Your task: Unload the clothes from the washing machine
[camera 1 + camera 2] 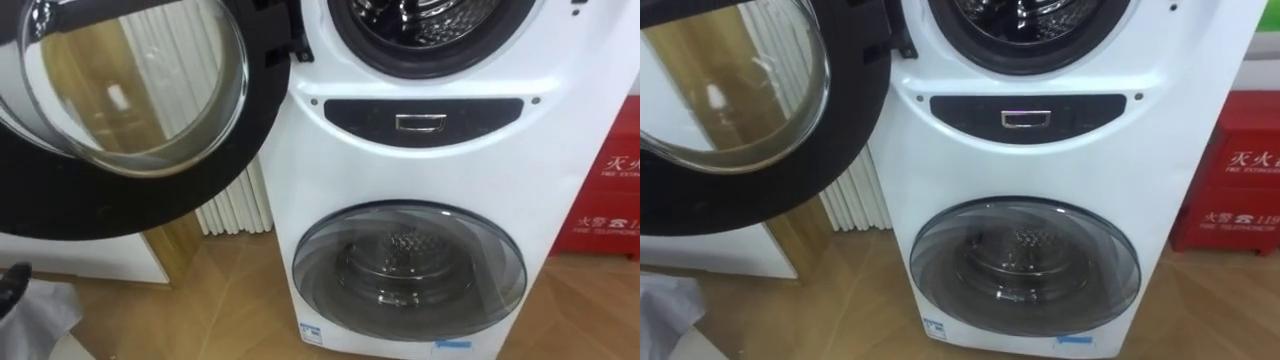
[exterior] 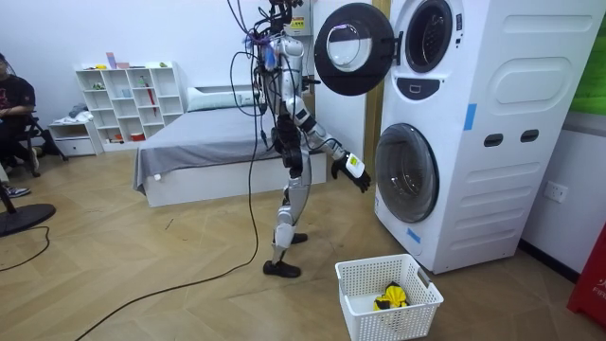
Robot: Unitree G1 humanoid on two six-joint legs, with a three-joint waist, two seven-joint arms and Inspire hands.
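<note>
White steel dominates the scene: a stacked washing machine (image 1: 420, 170) stands in front of the robot, with its upper door (image 1: 130, 205) swung wide into the upper left of the eye view. The door is a broad black rim around a bowl of clear glass. At top centre the upper drum (image 1: 430, 20) is open, and ribbed metal shows inside. Just below sits a dark control panel (image 1: 420, 118). Lower in the frame the lower door (image 1: 408, 270) is closed, and a second metal drum shows through its smoky glass. A white ribbed radiator (image 1: 235, 205) stands against the wall left of the machine, and a red cabinet (image 1: 600, 190) fills the right edge.

In the room view the robot stands upright on the wooden floor (image 2: 142, 275) at centre frame. It faces the machine on the room view's right, near it but apart. Its right hand (image 2: 355, 172) is held out low towards the lower door without touching it. In the eye view a dark part of the left hand shows in the lower left corner, above a pale crumpled shape (image 1: 35, 315) that cannot be identified. The fingers are open.

A yellow-and-black garment (image 2: 390, 297) lies in a white laundry basket (image 2: 355, 284) on the floor at lower centre of the room view, just in front of the machine. A grey bed (image 2: 208, 142) and a white shelf (image 2: 128, 99) stand behind the robot, and a person (image 2: 14, 104) sits at the far left edge.
</note>
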